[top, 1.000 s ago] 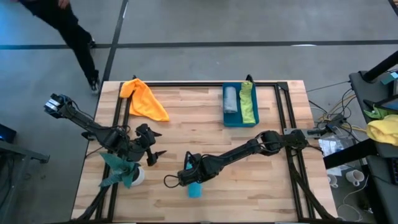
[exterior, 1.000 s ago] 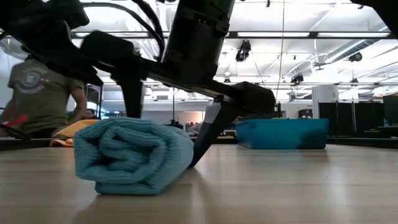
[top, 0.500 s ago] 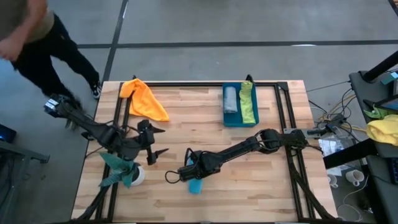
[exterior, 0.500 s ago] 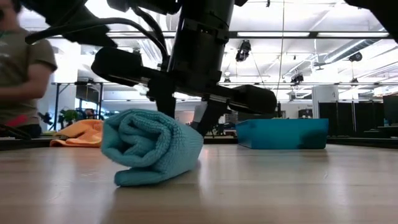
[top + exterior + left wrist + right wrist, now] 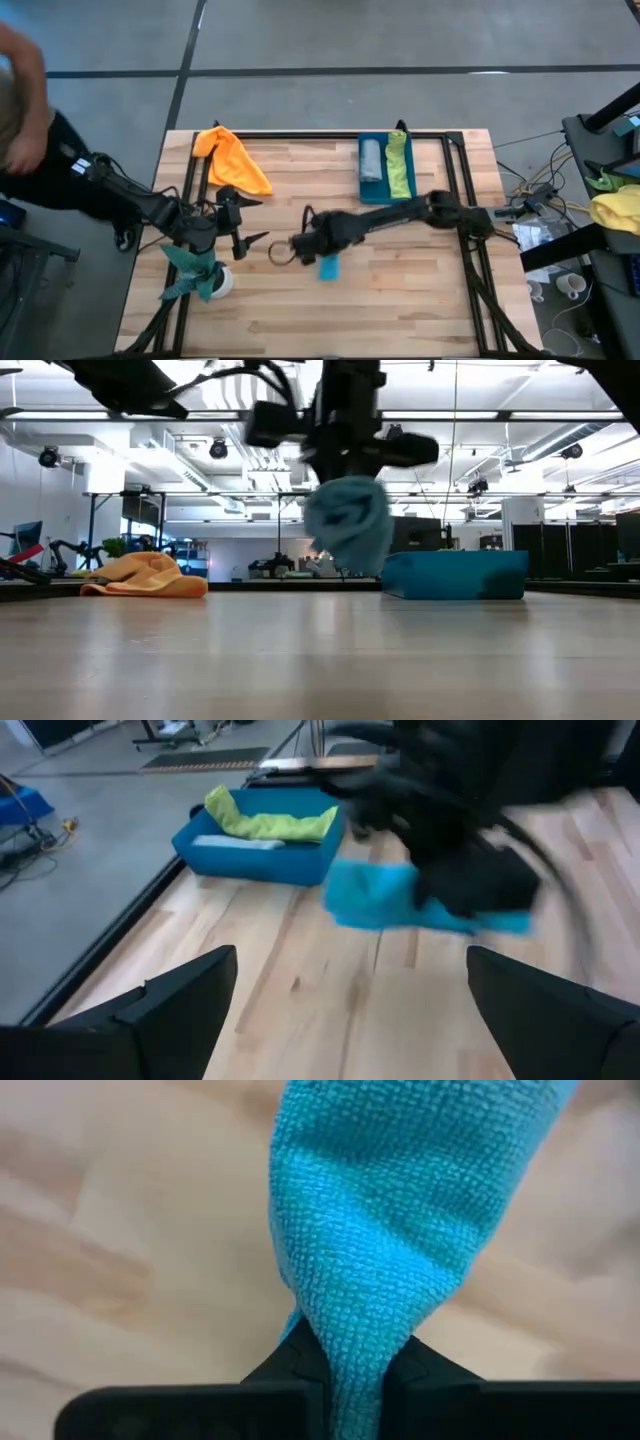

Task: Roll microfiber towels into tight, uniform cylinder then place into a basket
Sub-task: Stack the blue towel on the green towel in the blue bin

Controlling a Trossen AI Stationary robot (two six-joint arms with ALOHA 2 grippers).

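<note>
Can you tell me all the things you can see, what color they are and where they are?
Turquoise towel: one, rolled, lifted off the table, pinched in the right end effector.
Orange towel: one, unrolled heap, far left part of the table.
Grey towel: one, rolled, in the basket's left half.
Lime green towel: one, in the basket's right half, beside the grey one.
Basket: one, teal-blue, far right part of the table.
Plant: one, dark green in a white pot, near left edge of the table.
Table: one, light wood.
Person: one, beside the table's left edge.
Left end effector: open, empty, hovering near the plant.
Right end effector: shut on the turquoise towel, over the table's middle.
</note>
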